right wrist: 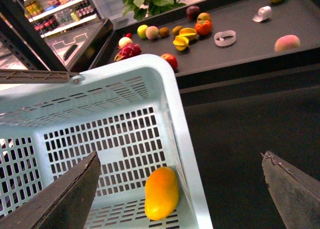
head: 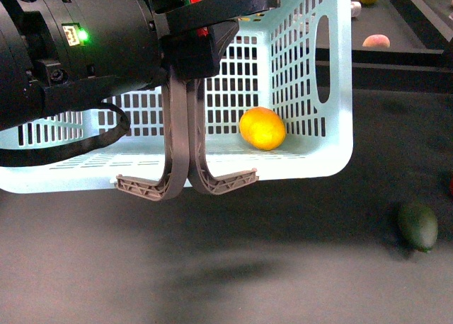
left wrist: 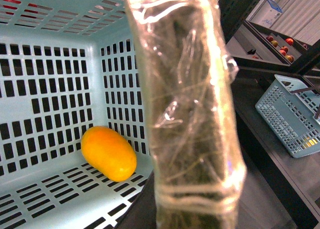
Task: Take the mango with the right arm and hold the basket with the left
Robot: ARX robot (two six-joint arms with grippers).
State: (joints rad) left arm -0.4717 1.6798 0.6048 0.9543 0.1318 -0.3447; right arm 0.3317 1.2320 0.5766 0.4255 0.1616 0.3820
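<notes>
1. My left arm (head: 78,55) fills the upper left, its green light on. My left gripper (head: 202,34) reaches down at the basket's front wall; I cannot tell whether it grips the wall.
2. My right gripper (right wrist: 180,156) is short of the basket, fingers spread wide, empty.
3. The turquoise basket (head: 333,90) holds the mango (head: 262,128), lying on its floor in the near right corner.
4. A film-wrapped finger (left wrist: 190,114) blocks much of my left wrist view.

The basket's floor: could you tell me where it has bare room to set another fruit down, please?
The basket's visible floor is bare except the corner where the mango lies beside a side wall; from the mango towards the opposite wall is free. The table between basket and green fruit is bare. The shelf behind is crowded with fruit.
</notes>
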